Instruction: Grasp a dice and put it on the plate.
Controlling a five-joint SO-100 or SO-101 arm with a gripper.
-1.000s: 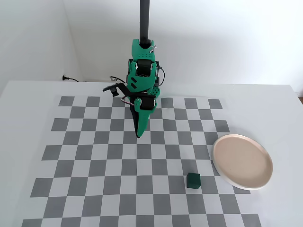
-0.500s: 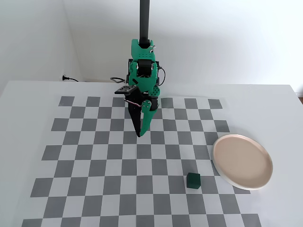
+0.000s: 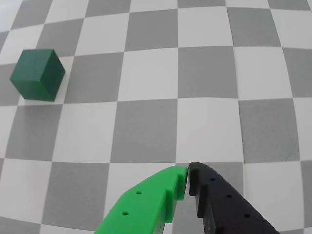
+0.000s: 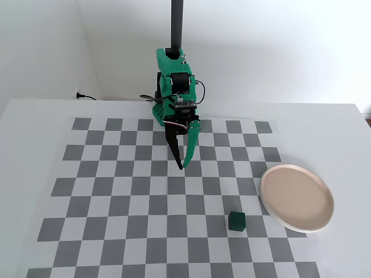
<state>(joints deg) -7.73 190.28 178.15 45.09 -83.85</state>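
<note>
Green-black claw [image 3: 187,171] closed, empty, above checkerboard [image 3: 156,112]

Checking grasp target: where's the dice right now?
In the fixed view the dice sits on the checkered mat, lower centre-right, just left of the plate, untouched and well away from the gripper.

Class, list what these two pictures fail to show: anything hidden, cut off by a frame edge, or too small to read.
- Wrist view: the plate lies outside the frame.
- Wrist view: the gripper is cut off by the bottom edge; only its fingertips show.
- Both views: the dice hides its own underside and far faces.
- Fixed view: the dice is too small to check for markings.
</note>
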